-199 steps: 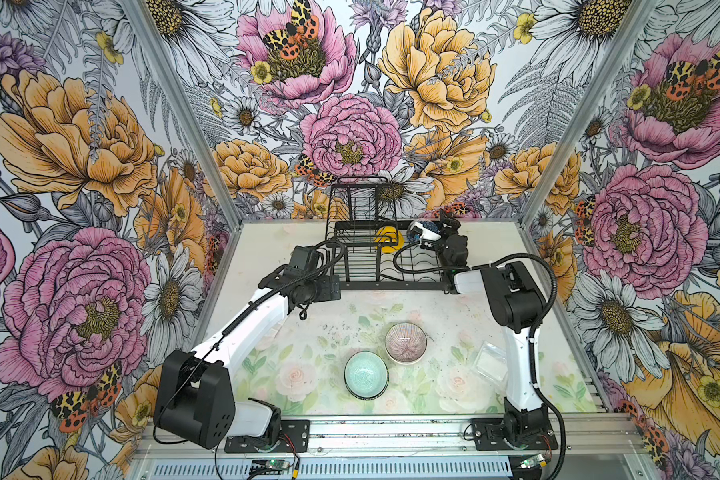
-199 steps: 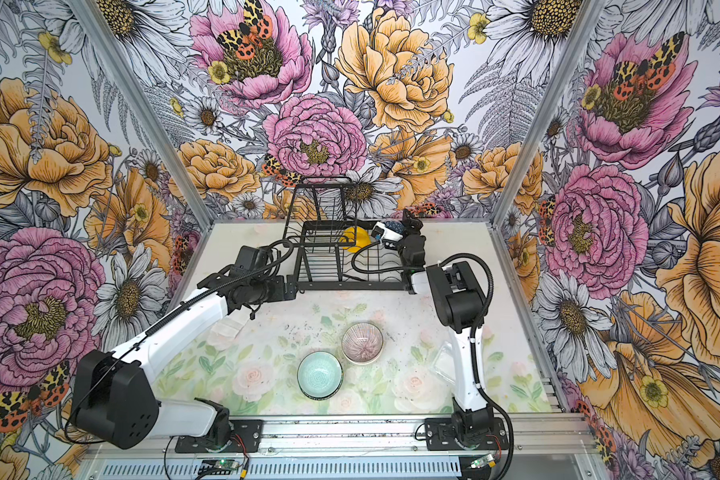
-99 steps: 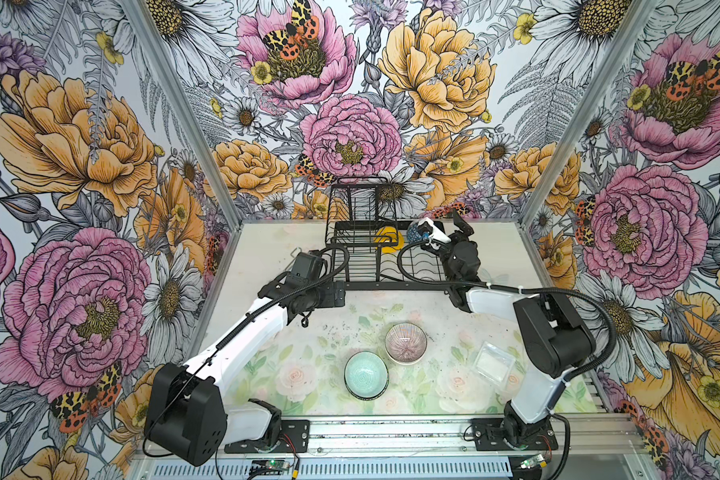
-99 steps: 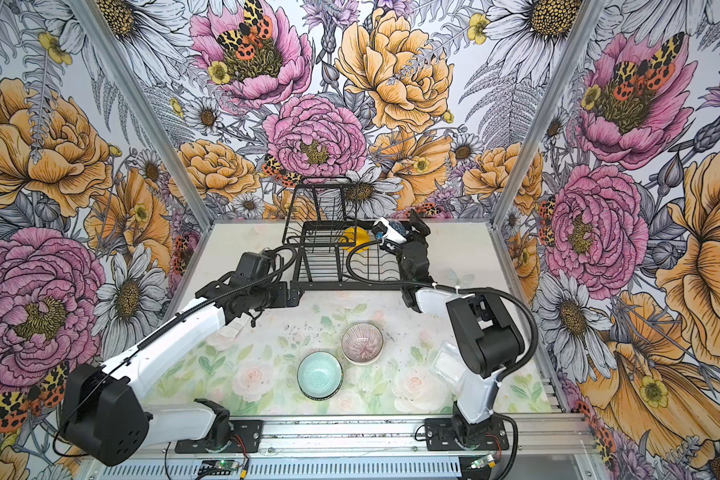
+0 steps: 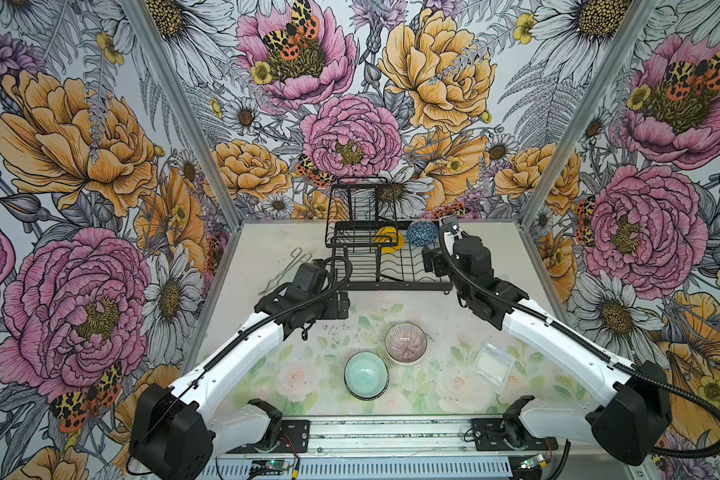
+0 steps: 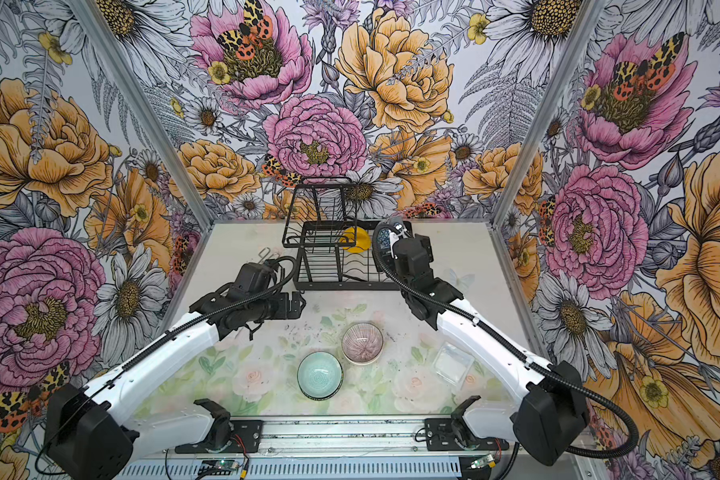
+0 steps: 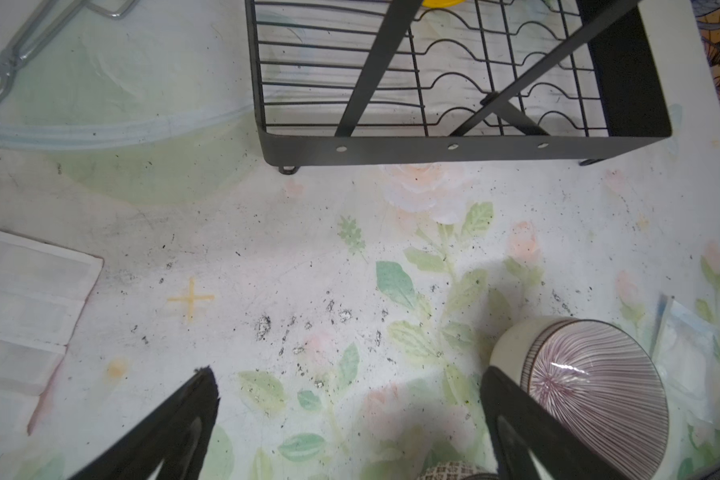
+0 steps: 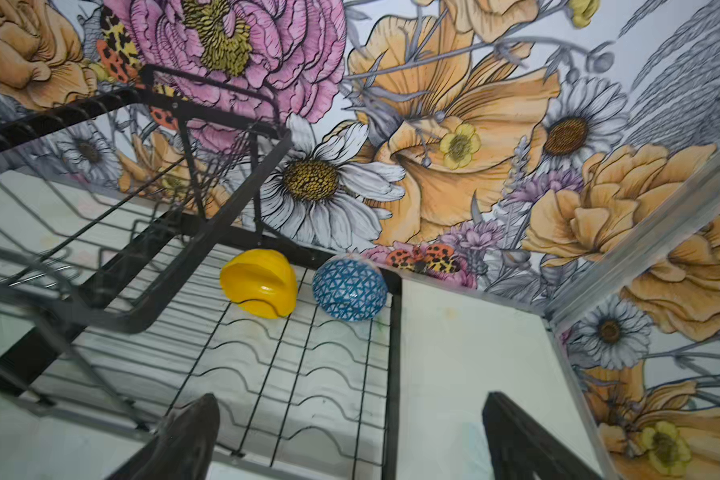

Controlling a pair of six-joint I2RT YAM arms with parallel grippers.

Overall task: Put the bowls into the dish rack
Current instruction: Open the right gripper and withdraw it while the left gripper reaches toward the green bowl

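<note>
The black wire dish rack stands at the back of the table. A yellow bowl and a blue-patterned bowl lie on their sides at its far end. On the table in front sit a pink-striped bowl and a pale teal bowl, both upright. My right gripper hangs open and empty over the rack's near right corner. My left gripper is open and empty above the table, just left of the pink-striped bowl.
Thin metal tongs lie left of the rack. A clear square tub sits at the front right. A flat white piece lies under my left arm. The booth walls close in on three sides.
My right gripper has drawn back from the blue-patterned bowl, which stays in the rack, and the arm's elbow has swung out right. My left gripper has moved nearer the pink-striped bowl.
</note>
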